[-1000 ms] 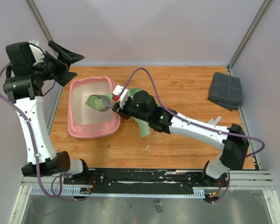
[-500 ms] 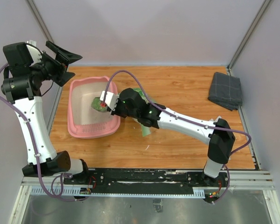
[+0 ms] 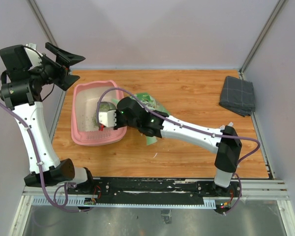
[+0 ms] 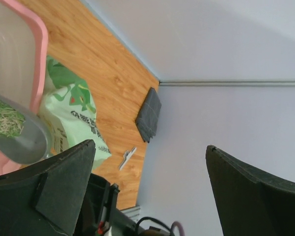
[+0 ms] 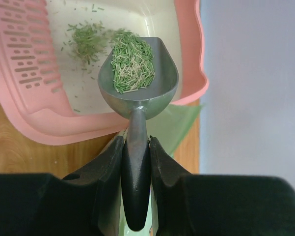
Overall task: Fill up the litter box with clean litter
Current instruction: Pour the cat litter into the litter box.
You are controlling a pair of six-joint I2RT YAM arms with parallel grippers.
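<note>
– Right wrist view: where's the clean litter (image 5: pixel 132 61)?
– Heaped in the scoop (image 5: pixel 137 93), just ahead of the right hand (image 5: pixel 136 147) clenching its handle, over the litter box (image 5: pixel 49 123); the left hand (image 4: pixel 148 147) is released.

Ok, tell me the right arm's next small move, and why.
Probably roll the wrist to tip the scoop. The right pincer is clamped on its handle, the bowl holds a heap of clean litter above the cream floor of the litter box, and only a thin scatter of granules lies there.
</note>
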